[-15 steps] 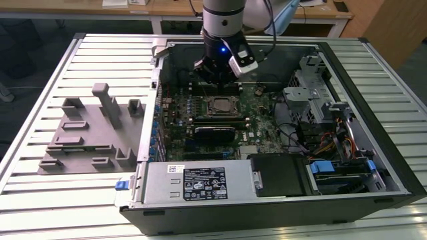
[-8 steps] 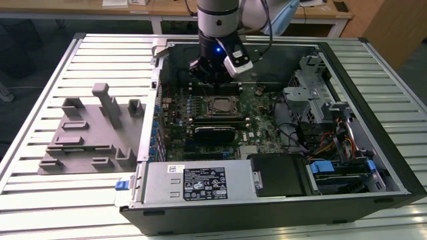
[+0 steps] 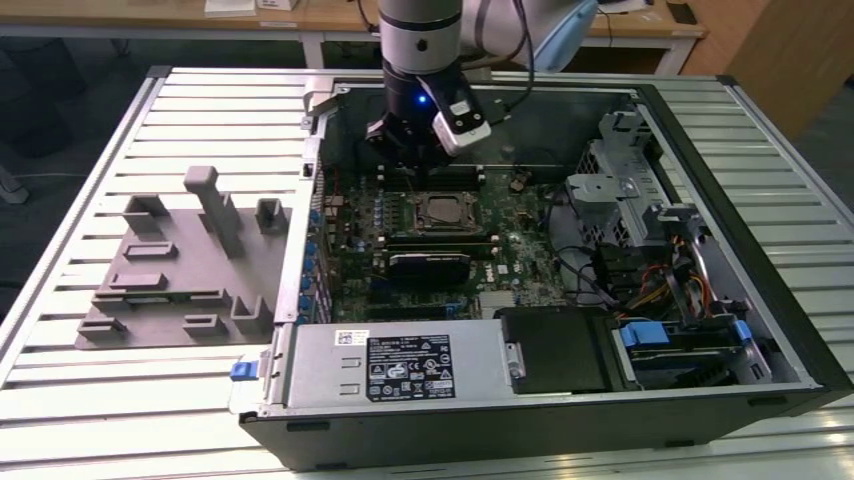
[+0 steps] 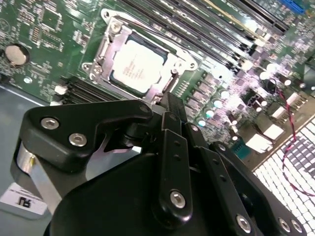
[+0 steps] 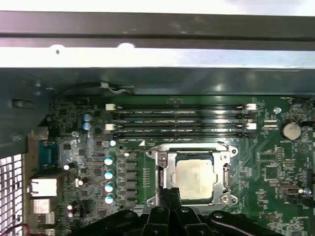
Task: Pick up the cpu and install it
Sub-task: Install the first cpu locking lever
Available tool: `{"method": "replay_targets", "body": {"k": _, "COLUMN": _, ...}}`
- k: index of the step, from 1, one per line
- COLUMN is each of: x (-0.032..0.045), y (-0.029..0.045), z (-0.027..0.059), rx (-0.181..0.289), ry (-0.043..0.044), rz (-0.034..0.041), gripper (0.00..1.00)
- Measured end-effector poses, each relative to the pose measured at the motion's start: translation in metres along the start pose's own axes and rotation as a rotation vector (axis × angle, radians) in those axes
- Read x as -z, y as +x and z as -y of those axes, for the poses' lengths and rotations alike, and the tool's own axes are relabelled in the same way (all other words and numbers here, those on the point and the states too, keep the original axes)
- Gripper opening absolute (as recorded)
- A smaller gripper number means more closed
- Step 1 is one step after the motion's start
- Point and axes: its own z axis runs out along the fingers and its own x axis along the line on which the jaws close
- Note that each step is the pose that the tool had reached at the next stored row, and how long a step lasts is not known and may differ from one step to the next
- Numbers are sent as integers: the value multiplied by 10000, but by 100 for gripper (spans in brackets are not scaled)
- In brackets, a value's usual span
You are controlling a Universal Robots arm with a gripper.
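Open black computer case lies on its side on a pale slatted metal tabletop. Inside is a green motherboard. The small flat square cpu w/ pale silver top sits in the metal socket frame, about mid-board, next to four black memory slots. The arm's black hand hangs just above the board beside the socket, fingers together, nothing between them, not touching the cpu. A grey metal power supply box along the case's near wall has a black label, print too small to read. A grey plastic fixture plate w/ upright blocks lies on the tabletop at the exterior view's left, just beside the case. Wooden desks stand behind.
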Motion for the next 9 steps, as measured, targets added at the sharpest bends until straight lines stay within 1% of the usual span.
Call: {"method": "replay_targets", "body": {"k": 9, "x": 7, "y": 159, "z": 5, "rx": -6, "ry": 0, "rz": 1, "gripper": 11}}
